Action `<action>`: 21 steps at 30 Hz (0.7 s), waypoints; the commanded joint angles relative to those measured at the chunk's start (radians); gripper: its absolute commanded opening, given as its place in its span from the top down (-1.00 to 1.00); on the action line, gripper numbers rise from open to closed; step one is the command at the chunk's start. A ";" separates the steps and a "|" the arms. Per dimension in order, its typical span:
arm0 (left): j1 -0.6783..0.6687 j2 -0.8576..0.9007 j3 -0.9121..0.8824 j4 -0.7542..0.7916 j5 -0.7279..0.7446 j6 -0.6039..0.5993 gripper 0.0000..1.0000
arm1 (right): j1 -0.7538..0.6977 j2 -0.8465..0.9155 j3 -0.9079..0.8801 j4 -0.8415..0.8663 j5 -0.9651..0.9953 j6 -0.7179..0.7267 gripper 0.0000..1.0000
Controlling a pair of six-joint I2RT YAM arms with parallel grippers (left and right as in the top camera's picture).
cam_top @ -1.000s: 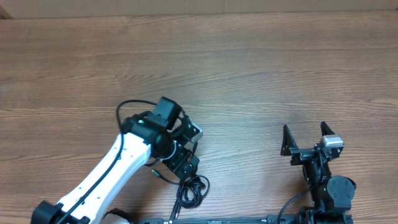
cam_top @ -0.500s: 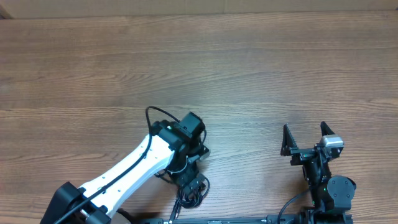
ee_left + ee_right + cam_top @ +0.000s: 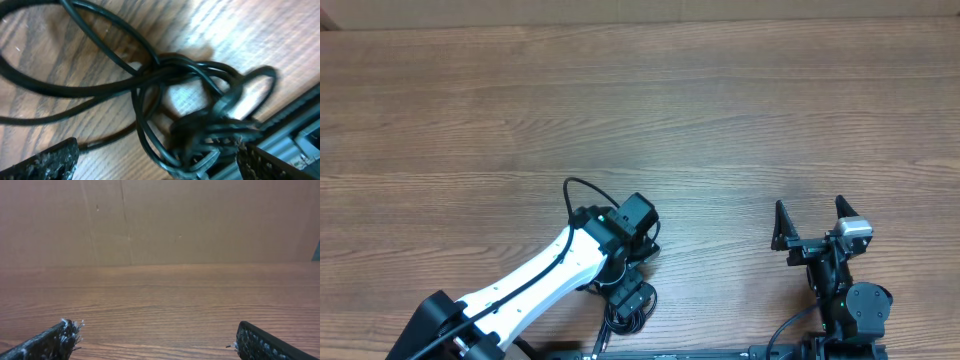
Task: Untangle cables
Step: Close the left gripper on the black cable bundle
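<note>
Warm brown on the bench (image 3: 720,120), with long streaky wood grain. The cables (image 3: 165,95) are glossy black, all of them. The left arm (image 3: 540,285) is white, its joints black, a green light on top. The right arm (image 3: 840,290) is black with a silver-grey block. The wall (image 3: 200,220) is plain tan. That blurred rail (image 3: 295,135) looks grey, perhaps.

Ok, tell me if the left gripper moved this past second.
Yes: the left gripper shifted toward the table's near edge.
</note>
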State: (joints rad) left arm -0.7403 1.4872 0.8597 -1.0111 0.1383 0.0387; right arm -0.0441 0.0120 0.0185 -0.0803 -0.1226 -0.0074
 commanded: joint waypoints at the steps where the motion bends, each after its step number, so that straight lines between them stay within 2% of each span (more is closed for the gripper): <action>1: -0.006 0.003 -0.052 0.044 -0.026 -0.046 -0.91 | 0.005 -0.009 -0.010 0.004 0.010 0.000 -1.00; 6: -0.006 0.003 -0.057 0.041 -0.034 -0.043 -0.71 | 0.005 -0.009 -0.010 0.004 0.010 0.000 -1.00; 8: -0.006 0.003 -0.057 0.042 -0.034 -0.042 -0.52 | 0.005 -0.009 -0.010 0.004 0.010 0.000 -1.00; 12: -0.006 0.003 -0.057 0.043 -0.034 -0.042 0.13 | 0.005 -0.009 -0.010 0.004 0.010 0.000 -1.00; 13: -0.006 0.003 -0.057 0.044 -0.034 -0.042 0.51 | 0.005 -0.009 -0.010 0.004 0.010 0.000 -1.00; 15: -0.006 0.003 -0.057 0.044 -0.034 -0.042 0.92 | 0.005 -0.009 -0.010 0.004 0.010 0.000 -1.00; 21: -0.006 0.003 -0.052 0.055 -0.038 -0.043 0.92 | 0.005 -0.009 -0.010 0.004 0.010 0.000 -1.00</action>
State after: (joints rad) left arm -0.7403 1.4872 0.8120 -0.9672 0.1150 -0.0021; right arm -0.0441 0.0120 0.0185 -0.0795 -0.1226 -0.0074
